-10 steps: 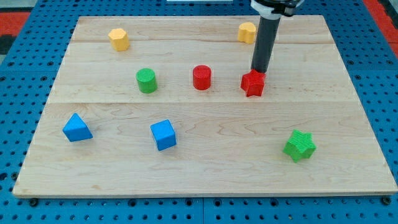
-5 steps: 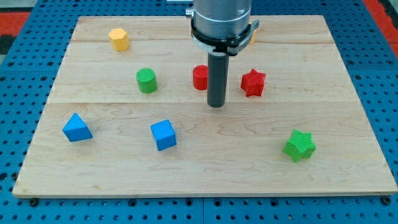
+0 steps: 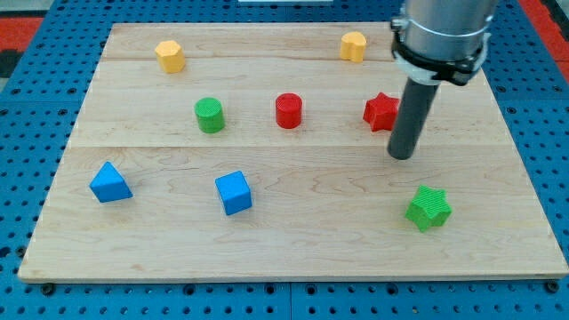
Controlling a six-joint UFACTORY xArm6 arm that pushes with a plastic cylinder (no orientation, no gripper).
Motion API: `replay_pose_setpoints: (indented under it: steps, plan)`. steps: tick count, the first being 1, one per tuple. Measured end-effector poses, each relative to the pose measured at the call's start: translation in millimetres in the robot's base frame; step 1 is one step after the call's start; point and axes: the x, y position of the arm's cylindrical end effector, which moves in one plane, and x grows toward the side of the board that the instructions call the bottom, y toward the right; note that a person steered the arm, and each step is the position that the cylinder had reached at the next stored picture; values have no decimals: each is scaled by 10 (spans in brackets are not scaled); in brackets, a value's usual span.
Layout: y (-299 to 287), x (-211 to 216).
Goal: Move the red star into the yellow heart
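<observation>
We carry no pincer, so nothing is gripped; my tip point(image 3: 402, 156) sits below-right of the red star point(image 3: 381, 111), the yellow heart point(image 3: 353, 45) up-left beyond it.

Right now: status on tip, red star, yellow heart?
My tip down on board, just below-right of red star. Yellow heart up-left of star, apart. Nothing between them.
</observation>
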Motion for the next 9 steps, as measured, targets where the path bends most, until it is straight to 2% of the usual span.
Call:
replay_pose_setpoints:
  steps: [1, 2, 4, 5, 7, 8, 9]
  plan:
    - [8, -93]
    - [29, -525]
    - [86, -84]
    - [-6, -337]
    - [-735, -1046]
    - [-180, -1043]
    - [7, -1099]
